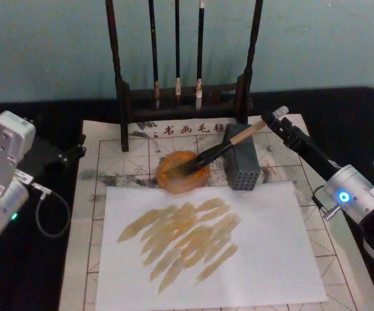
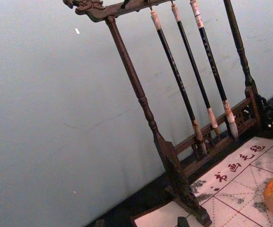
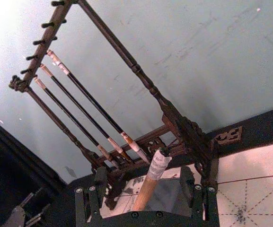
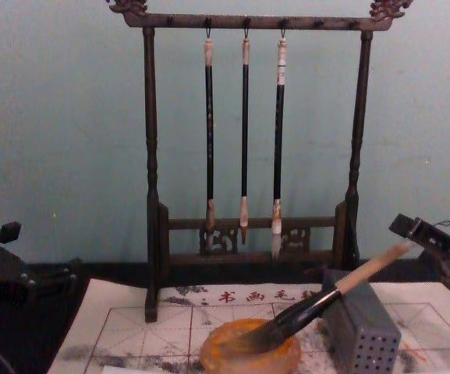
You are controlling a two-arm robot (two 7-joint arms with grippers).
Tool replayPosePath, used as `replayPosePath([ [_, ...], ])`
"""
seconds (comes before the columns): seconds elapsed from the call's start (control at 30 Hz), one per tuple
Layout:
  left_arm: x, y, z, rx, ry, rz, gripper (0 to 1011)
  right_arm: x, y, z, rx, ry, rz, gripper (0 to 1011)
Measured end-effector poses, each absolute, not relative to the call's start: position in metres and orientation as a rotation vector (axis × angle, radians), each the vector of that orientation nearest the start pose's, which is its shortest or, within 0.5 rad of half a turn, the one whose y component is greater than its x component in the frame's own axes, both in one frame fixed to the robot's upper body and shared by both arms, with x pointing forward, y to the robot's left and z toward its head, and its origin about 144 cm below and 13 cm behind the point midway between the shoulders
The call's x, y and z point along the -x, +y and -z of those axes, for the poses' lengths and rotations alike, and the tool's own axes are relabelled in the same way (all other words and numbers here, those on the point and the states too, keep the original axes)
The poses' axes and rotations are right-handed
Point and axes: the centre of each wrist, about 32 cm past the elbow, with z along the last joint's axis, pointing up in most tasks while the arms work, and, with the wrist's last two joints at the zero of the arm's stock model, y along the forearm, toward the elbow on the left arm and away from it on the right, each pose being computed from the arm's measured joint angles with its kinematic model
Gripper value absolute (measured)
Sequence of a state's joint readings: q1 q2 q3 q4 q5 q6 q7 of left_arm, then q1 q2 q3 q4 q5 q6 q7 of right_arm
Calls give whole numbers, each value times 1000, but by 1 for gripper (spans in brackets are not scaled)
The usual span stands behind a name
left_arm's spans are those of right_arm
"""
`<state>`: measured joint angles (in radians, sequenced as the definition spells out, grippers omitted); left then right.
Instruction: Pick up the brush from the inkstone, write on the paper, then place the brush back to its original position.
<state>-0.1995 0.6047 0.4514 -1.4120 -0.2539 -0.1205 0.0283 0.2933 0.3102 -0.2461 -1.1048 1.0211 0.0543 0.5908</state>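
The brush (image 1: 222,150) lies slanted, its dark bristles in the round orange inkstone (image 1: 174,181) and its wooden handle propped on a grey perforated block (image 1: 242,170). My right gripper (image 1: 272,120) sits at the handle's white wrapped end. In the right wrist view its fingers (image 3: 96,191) stand apart on either side of the brush (image 3: 150,184) without touching it, so it is open. The gridded paper (image 1: 115,162) with red characters carries a plain white sheet (image 1: 271,259) marked with amber-brown strokes. My left gripper (image 1: 60,155) rests off the paper's left edge.
A dark wooden rack (image 1: 180,97) with three thin black-handled brushes stands behind the inkstone, close to the right gripper. The black table (image 1: 37,272) extends on both sides of the paper. A cable (image 1: 50,214) loops beside the left arm.
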Motion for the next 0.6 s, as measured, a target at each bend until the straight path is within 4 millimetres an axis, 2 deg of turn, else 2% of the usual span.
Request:
replayPosePath([
  [0.6,-489,310,-1140,-304,-285,-1248,1001,-541,-283,-1090,-490,661,880,1002],
])
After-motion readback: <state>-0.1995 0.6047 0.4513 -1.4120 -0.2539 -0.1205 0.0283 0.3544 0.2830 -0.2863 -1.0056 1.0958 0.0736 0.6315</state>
